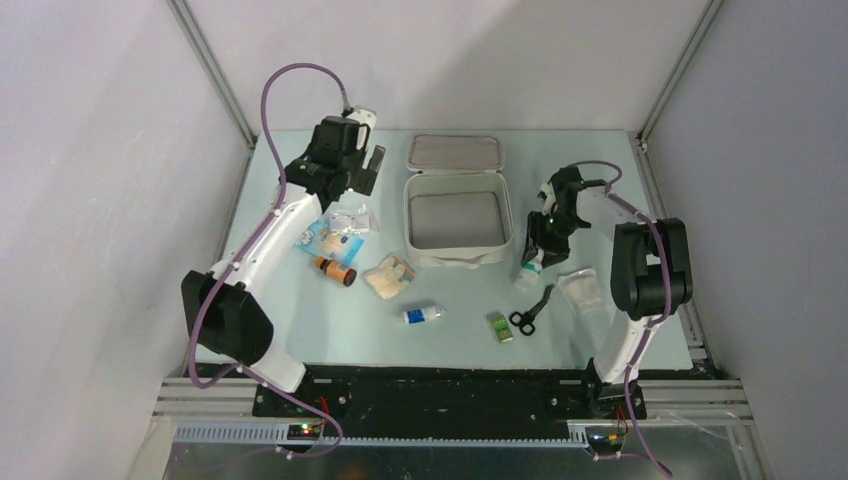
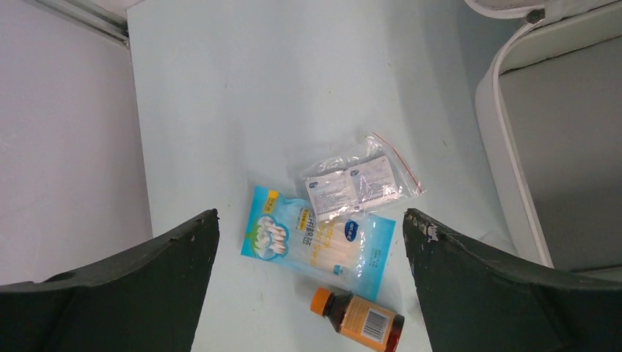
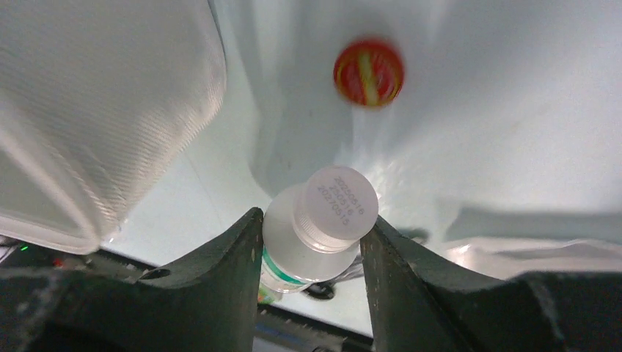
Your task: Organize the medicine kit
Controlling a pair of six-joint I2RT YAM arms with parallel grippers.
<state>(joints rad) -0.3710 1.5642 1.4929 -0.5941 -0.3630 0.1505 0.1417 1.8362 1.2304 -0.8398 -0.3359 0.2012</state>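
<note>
The medicine kit [image 1: 410, 215], a white soft case with grey lining, lies open at the table's middle back with its lid [image 1: 455, 152] hinged away. Its rim [image 2: 506, 183] shows in the left wrist view and its wall [image 3: 88, 110] in the right wrist view. My right gripper [image 1: 541, 243] [image 3: 312, 235] is just right of the case, shut on a white bottle [image 3: 323, 220] [image 1: 528, 272] with a green label band. Both fingers press the bottle's sides. My left gripper [image 1: 373, 163] [image 2: 309, 216] hangs open and holds nothing, above the items left of the case.
Left of the case lie a blue cotton-swab packet [image 2: 317, 246], a clear zip bag [image 2: 359, 180] and an amber bottle [image 2: 359, 323]. In front are a cream-coloured packet [image 1: 388, 275], a small blue-labelled bottle [image 1: 422, 314], a green box [image 1: 500, 327], scissors [image 1: 530, 312] and a clear packet [image 1: 583, 290].
</note>
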